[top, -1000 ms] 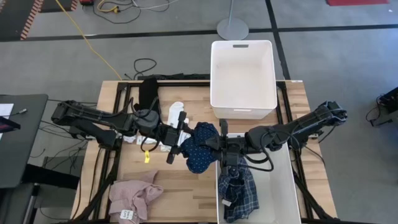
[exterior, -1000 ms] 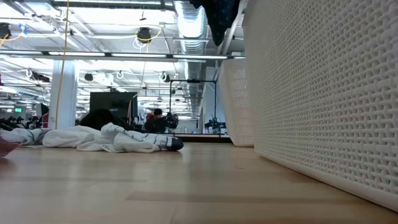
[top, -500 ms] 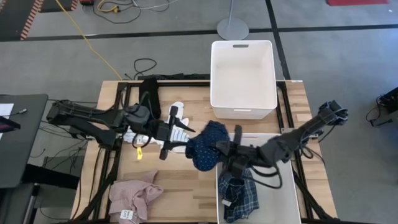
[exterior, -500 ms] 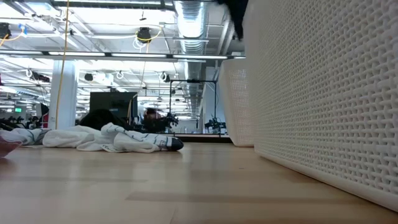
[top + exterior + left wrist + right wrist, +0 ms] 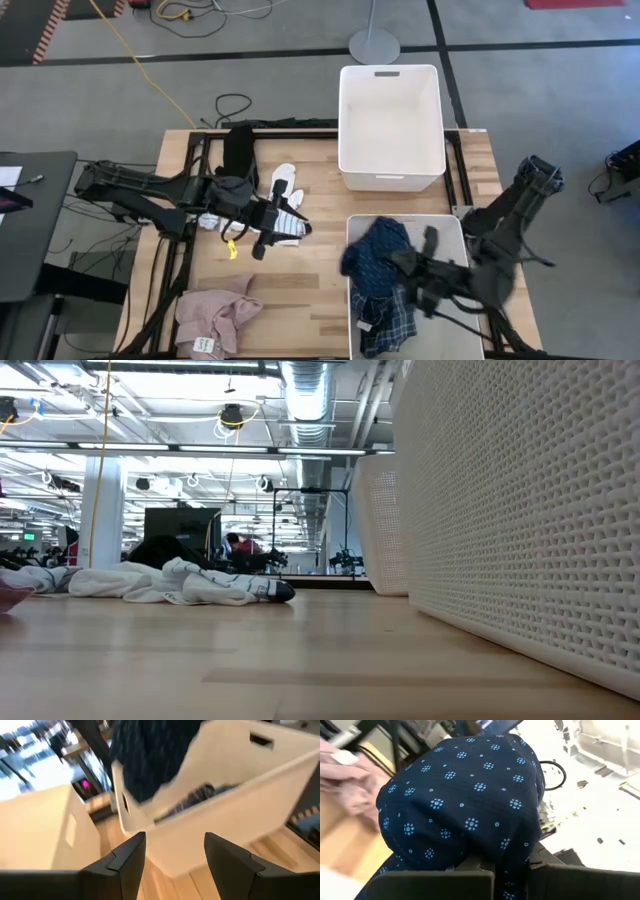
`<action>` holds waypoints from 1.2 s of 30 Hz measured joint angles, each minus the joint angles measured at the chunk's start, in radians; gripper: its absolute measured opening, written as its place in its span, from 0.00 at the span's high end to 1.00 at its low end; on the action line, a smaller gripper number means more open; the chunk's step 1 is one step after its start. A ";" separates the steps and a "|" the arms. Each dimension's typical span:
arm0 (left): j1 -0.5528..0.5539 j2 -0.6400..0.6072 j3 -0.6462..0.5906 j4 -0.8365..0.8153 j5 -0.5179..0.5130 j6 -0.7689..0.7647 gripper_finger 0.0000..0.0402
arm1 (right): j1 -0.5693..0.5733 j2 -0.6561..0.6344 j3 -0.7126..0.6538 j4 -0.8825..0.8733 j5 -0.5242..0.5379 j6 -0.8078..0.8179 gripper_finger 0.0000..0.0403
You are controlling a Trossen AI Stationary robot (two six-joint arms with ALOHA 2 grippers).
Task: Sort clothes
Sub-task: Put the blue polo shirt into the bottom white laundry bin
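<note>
High view: right tool (image 5: 400, 262) clamped on navy dotted piece (image 5: 372, 255) above near bin (image 5: 455, 232); left tool (image 5: 262, 240) open, empty.

Far bin (image 5: 390, 120): open from above. Near bin (image 5: 455, 300): left half blocked by plaid shirt (image 5: 385, 320), hanging navy dotted piece (image 5: 375, 255); right half open.

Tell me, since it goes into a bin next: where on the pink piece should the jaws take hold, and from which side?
Judging from above, the pink piece lies crumpled flat at the table's near left corner. Grip the raised fold at its upper right, near, coming straight down: the bunched cloth there gives the jaws something to pinch. The open left gripper is nearer.
</note>
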 joint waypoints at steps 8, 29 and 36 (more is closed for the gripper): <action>0.000 0.000 0.000 -0.134 0.001 -0.052 0.51 | 0.199 -0.044 0.000 -0.271 0.071 0.408 0.92; 0.003 0.008 0.000 -0.149 0.003 -0.046 0.51 | 0.129 -0.052 -0.034 -0.951 -0.354 1.459 0.92; 0.013 0.008 0.000 -0.131 0.004 -0.028 0.51 | 0.054 -0.051 -0.067 -0.954 -0.479 1.506 0.92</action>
